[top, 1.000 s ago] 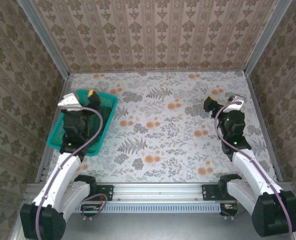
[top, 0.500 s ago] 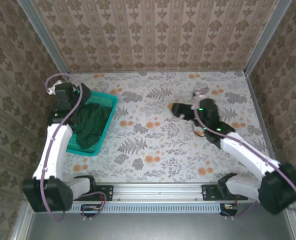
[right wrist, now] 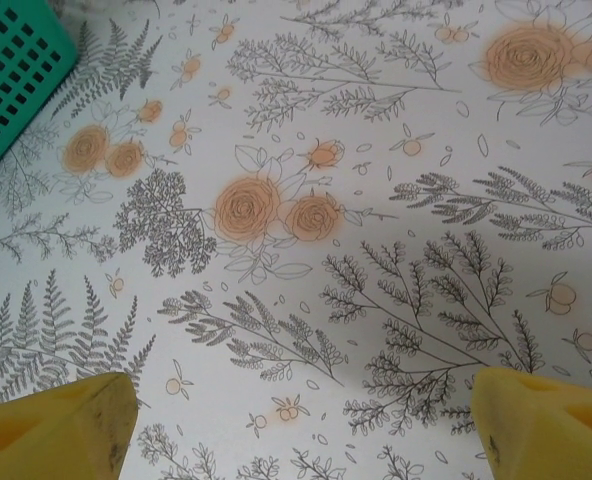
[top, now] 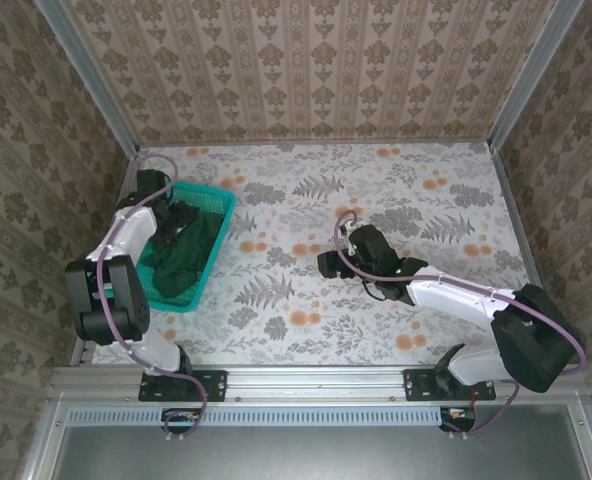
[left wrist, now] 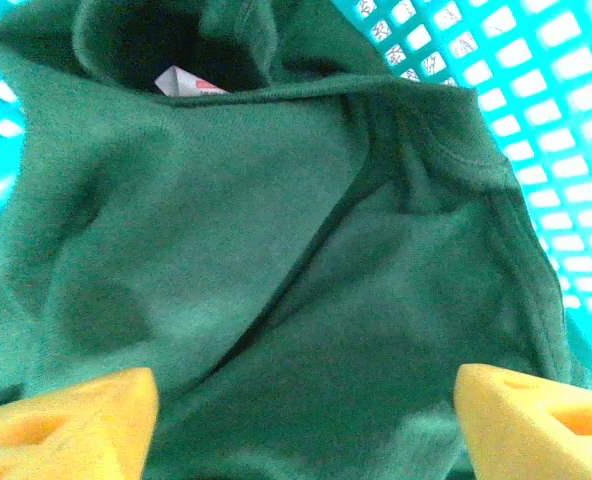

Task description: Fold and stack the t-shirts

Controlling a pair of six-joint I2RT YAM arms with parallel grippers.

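My left pincer has dropped into the basket, spread wide and empty, shirt just below; right pincer gaping too. Bite deep and I'll snag mesh.

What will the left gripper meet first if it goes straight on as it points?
The green t-shirt in the basket, right ahead of the open left gripper; how near is unclear.
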